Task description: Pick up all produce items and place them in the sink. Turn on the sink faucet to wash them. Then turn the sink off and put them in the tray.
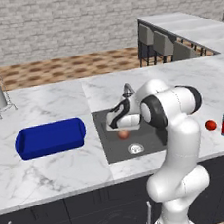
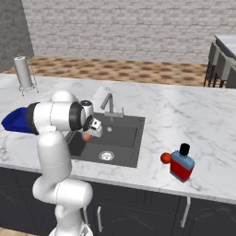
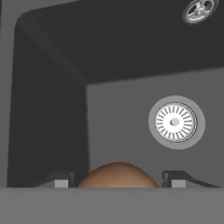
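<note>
Left base view: two fruits, an orange-red apple (image 1: 123,134) between the open gripper fingers in the sink (image 1: 113,150), a red tomato (image 1: 211,124) on the counter; one blue tray (image 1: 50,137); no writing legible.

left base view: behind-left of arm, high, looks forward and down; sink (image 1: 110,151) centre frame, tray (image 1: 50,138) left, mid distance
right base view: behind-right, same downward pitch; sink (image 2: 126,138) centre, arm lower left
hand view: on the hand, close, looks down into the basin; drain (image 3: 176,122) right of centre
shared: both base views cover sink, faucet (image 1: 127,89), counter
</note>
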Motion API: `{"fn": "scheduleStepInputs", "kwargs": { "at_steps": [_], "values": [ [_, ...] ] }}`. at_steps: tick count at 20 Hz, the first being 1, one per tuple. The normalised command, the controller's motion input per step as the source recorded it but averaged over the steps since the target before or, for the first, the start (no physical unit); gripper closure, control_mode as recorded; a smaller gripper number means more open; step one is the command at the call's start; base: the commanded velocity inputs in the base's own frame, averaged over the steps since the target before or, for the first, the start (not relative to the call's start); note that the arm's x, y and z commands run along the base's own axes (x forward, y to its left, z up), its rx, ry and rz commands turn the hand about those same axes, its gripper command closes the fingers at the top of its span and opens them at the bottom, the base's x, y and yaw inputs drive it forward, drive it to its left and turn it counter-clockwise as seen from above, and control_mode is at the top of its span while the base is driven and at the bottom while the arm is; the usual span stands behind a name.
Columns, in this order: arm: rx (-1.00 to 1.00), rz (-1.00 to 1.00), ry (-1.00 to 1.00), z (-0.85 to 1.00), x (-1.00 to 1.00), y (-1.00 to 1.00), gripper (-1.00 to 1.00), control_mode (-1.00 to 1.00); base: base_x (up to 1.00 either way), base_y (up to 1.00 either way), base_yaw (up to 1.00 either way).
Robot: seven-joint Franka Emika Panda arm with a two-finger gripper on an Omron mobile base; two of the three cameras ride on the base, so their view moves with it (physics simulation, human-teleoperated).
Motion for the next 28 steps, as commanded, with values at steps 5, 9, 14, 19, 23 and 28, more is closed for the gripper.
{"fn": "scheduleStepInputs", "kwargs": {
  "at_steps": [5,9,14,19,23,28],
  "values": [
    [-0.05,0.0,-0.01,-0.49,0.39,0.0,1.0,-1.0,0.0,0.0,0.0],
    [-0.05,0.0,0.0,-0.4,0.36,0.0,1.0,-1.0,0.0,0.0,0.0],
    [-0.03,0.0,0.0,-0.33,0.39,-0.05,1.0,-1.0,0.0,0.0,0.0],
    [-0.01,0.0,0.0,-0.32,0.43,-0.06,1.0,-1.0,0.0,0.0,0.0],
    [-0.01,0.0,0.0,-0.38,0.29,-0.05,1.0,-1.0,0.0,0.0,0.0],
    [0.0,0.0,0.0,-0.4,0.21,-0.08,1.0,-1.0,0.0,0.0,0.0]
  ]
}}
